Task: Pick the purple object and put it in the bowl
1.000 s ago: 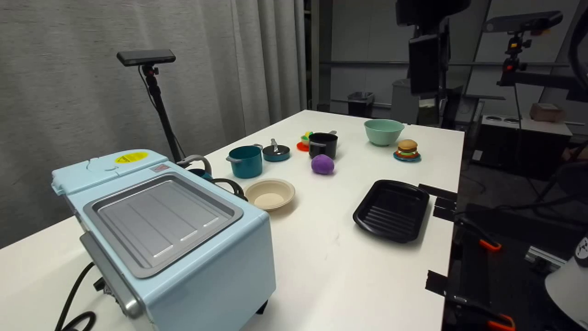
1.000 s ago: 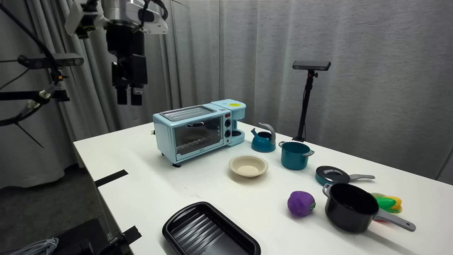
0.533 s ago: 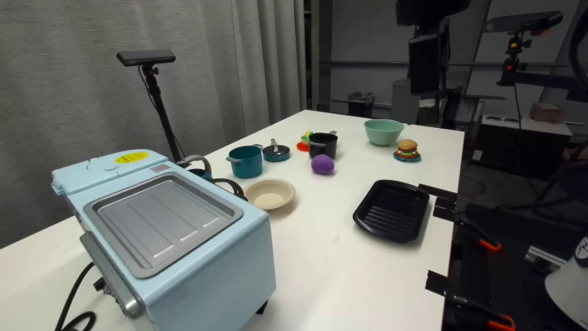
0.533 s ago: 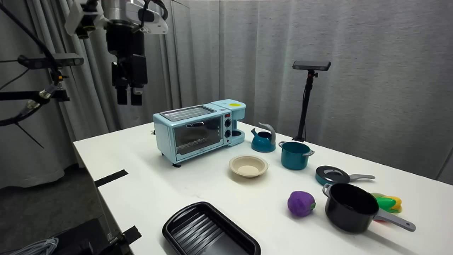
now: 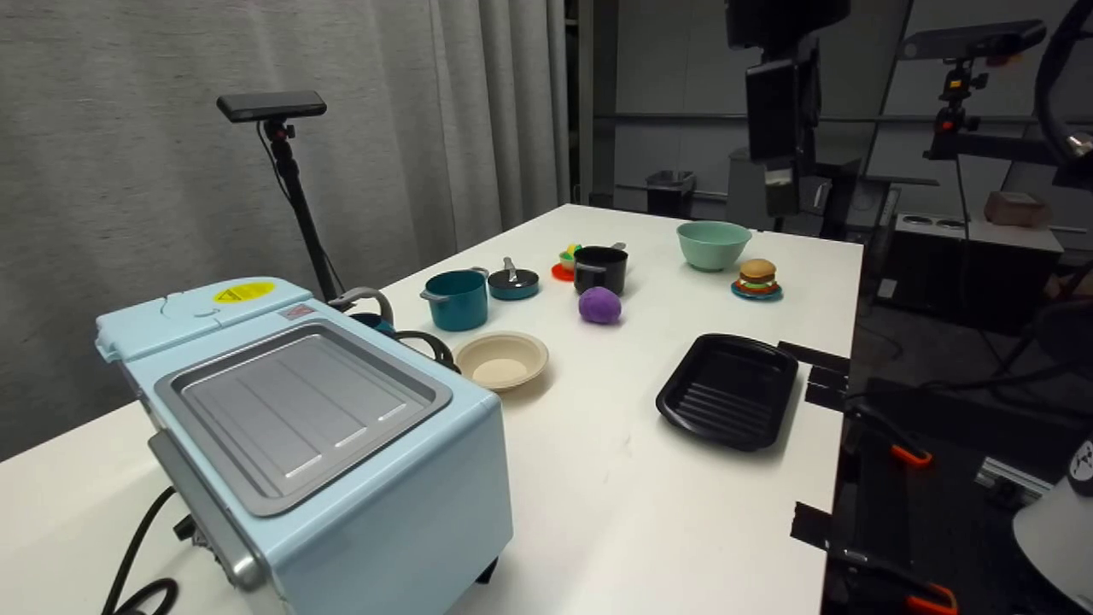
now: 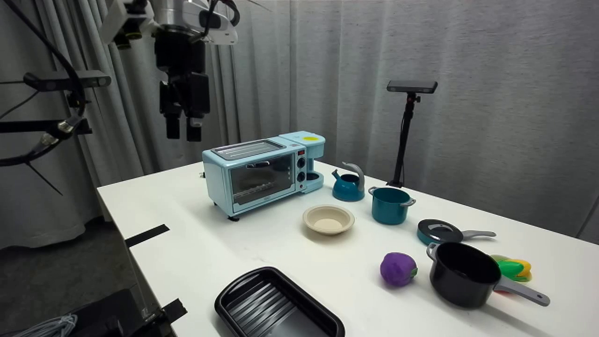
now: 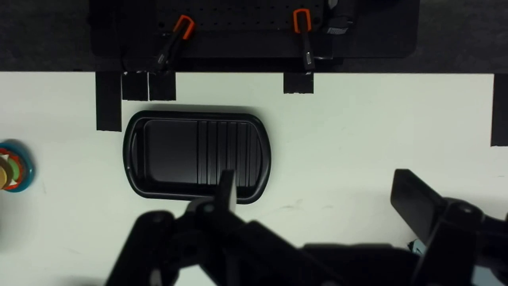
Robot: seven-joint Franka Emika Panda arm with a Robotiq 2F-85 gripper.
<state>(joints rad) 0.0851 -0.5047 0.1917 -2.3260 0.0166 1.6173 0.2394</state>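
Observation:
The purple object (image 5: 599,306) is small and rounded, and lies on the white table next to the black pot. In an exterior view the purple object (image 6: 398,269) shows a green end. The shallow cream bowl (image 5: 501,362) stands between the purple object and the oven, with nothing in it; it also shows in an exterior view (image 6: 329,220). My gripper (image 6: 183,133) hangs high above the table, well away from both. In the wrist view the gripper (image 7: 315,176) has its fingers wide apart with nothing between them. The purple object and the bowl are out of the wrist view.
A black ridged tray (image 7: 170,151) lies on the table near its edge. A light-blue oven (image 6: 255,173), teal kettle (image 6: 348,187), teal pot (image 6: 389,208), lidded pan (image 6: 440,231) and black pot (image 6: 463,276) stand around. A mint-green bowl (image 5: 714,245) and toy burger (image 5: 757,278) are farther off.
My gripper has shifted a little, to the right in an exterior view where the oven front shows, and left where the oven top shows. The objects have not moved.

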